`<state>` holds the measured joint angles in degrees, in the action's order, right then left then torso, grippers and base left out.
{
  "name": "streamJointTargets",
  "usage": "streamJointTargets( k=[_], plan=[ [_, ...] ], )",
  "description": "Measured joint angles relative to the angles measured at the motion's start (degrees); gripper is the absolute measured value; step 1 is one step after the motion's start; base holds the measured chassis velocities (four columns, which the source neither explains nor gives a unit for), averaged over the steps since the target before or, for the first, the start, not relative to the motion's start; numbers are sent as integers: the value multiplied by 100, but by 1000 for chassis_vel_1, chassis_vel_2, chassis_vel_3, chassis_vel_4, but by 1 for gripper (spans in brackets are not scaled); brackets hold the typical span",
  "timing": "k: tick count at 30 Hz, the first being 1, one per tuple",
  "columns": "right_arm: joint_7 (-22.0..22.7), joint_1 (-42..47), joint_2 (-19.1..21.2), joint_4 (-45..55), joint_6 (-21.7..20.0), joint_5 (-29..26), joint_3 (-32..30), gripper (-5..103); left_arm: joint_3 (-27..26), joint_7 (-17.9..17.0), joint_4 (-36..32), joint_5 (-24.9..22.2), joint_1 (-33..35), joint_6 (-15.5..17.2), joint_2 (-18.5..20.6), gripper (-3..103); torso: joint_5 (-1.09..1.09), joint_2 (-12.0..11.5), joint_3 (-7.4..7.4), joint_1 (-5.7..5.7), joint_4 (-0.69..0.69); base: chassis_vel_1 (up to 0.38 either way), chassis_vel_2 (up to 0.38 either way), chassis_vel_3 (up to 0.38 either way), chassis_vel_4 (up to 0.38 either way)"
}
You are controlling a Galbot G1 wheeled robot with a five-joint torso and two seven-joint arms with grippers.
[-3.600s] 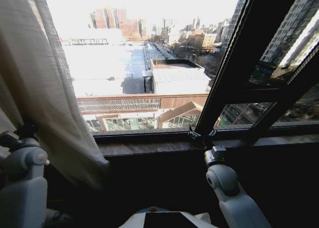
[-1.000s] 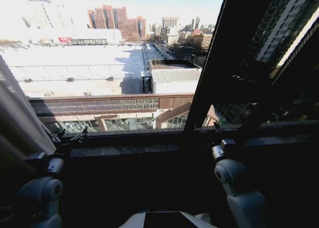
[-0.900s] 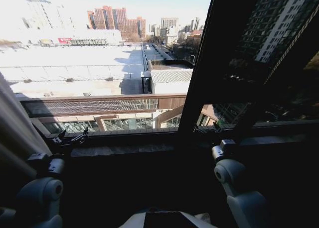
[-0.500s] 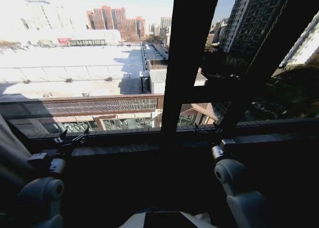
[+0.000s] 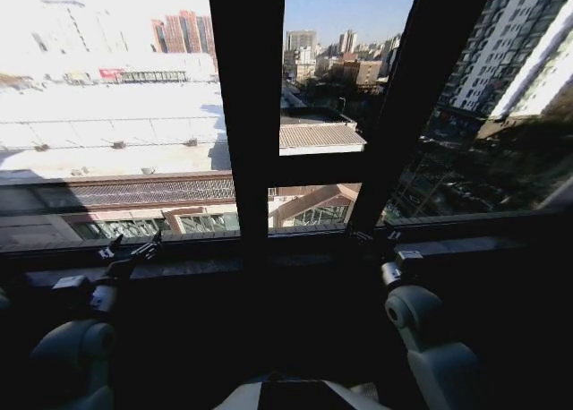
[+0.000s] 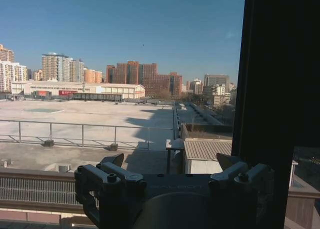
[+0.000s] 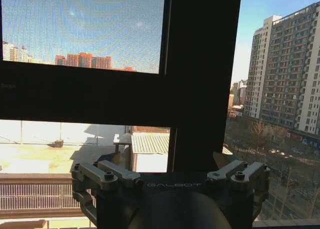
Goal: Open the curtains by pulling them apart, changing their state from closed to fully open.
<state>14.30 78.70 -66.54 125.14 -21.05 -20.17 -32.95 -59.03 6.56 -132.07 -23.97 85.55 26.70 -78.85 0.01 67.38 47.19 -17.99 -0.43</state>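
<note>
Curtain work seemed nearly finished, as I judged it.
Both my left gripper (image 5: 132, 249) and right gripper (image 5: 372, 237) stood spread and empty near the window frame (image 5: 243, 115); no curtains hung before the glass.

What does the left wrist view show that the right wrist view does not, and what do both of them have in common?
The left wrist view alone shows a wide pale rooftop with a railing, under open sky, and one black window-frame bar at the side. The right wrist view alone shows a horizontal frame bar crossing an upright one, a meshed pane above it, and a tall grey apartment block. Both share the red-brick towers on the skyline, the small ridged roof, and that arm's own open gripper in the foreground: left, right.
</note>
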Motion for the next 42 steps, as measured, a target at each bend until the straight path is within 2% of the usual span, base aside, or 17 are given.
streamJointTargets(
  k=[21, 24, 31, 42],
  plan=[
    [34, -45, -13, -76, 42, -48, 99, 100, 71, 0, 134, 101, -38, -152, -89, 100, 1, -1, 0, -2, -2, -321, -366, 318, 365],
    [40, -48, -36, -79, 45, -57, 128, 100, 71, 1, 143, 126, -32, -175, -97, 100, 5, -1, 0, -1, -1, -44, -280, 91, 271],
    [43, -23, -59, -86, 50, -57, 145, 100, 40, 46, 197, 147, 24, -261, -153, 100, -4, 0, 0, -1, 1, 65, -257, -58, 244],
    [49, 71, -96, -31, 61, -49, 97, 100, 26, 118, 167, 241, 162, -420, -316, 100, 2, 1, 0, 1, -1, 127, -350, -130, 358]
  ],
)
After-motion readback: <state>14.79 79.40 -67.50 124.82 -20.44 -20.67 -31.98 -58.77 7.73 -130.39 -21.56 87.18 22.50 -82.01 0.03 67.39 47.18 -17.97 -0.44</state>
